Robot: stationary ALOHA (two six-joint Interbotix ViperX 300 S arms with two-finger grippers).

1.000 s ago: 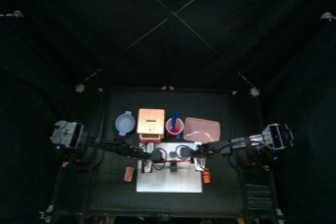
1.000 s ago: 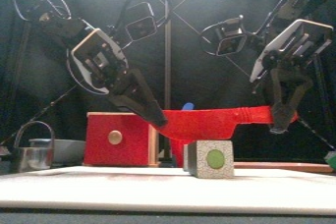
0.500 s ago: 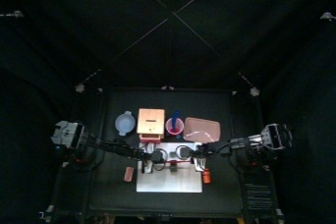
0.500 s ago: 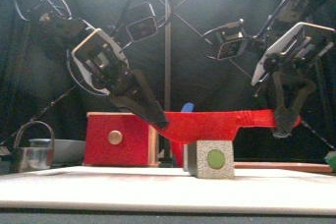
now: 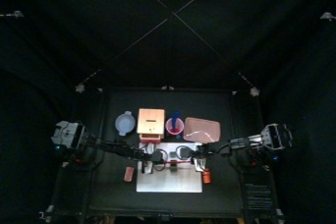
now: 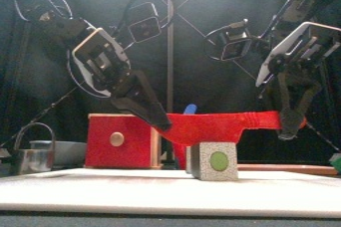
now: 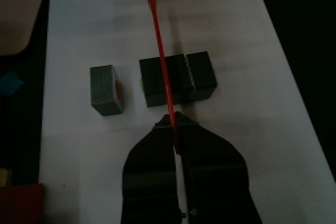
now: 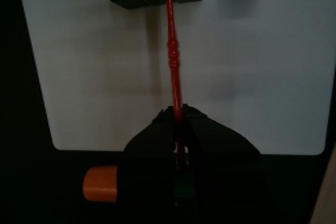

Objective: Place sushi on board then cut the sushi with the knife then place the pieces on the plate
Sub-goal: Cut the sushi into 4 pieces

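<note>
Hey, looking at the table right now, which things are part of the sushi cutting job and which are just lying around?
In the job: red knife, gripped by left claw and right claw; sushi roll; separate piece; white board; pink tray.
Lying about: wooden box; metal cutter; blue-grey bowl; red cup; orange toy.

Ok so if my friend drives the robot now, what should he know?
The left gripper and right gripper are each shut on one end of the red knife, held level above the sushi roll on the white board. One cut piece lies apart from the roll. To do: cut the rest, then move the pieces to the pink tray behind the board.
</note>
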